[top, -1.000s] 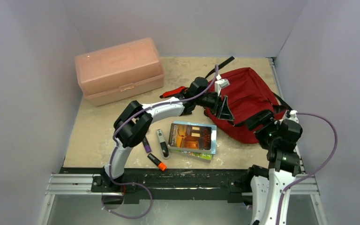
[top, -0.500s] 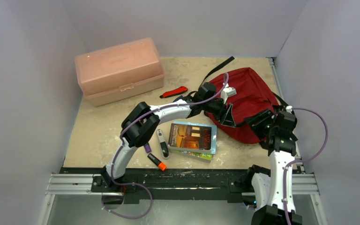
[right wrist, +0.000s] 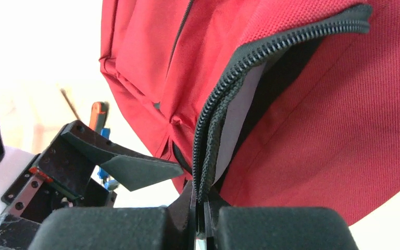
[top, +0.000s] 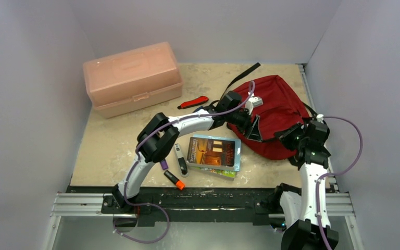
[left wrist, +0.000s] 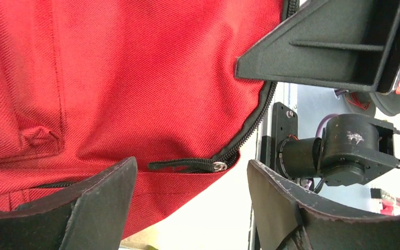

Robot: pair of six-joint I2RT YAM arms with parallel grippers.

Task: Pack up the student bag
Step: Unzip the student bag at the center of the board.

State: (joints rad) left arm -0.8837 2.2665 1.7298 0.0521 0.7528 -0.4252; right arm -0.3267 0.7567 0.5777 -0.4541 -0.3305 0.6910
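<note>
Reads as a robotics lab test cell, not a home, shop or office; plain grey partition walls [top: 31, 78] closing in three sides of a small beige tabletop [top: 109, 140]; a white-and-black left arm [top: 187, 121] and right arm [top: 310, 177] bolted to a bare aluminium rail [top: 78, 204] at the near edge; purple cable [top: 361, 145] looping loose off the machinery; a few everyday props laid out as for a trial: student bag [top: 278, 104], pale pink plastic box [top: 130, 75], books [top: 213, 151], marker pens [top: 180, 159].
</note>
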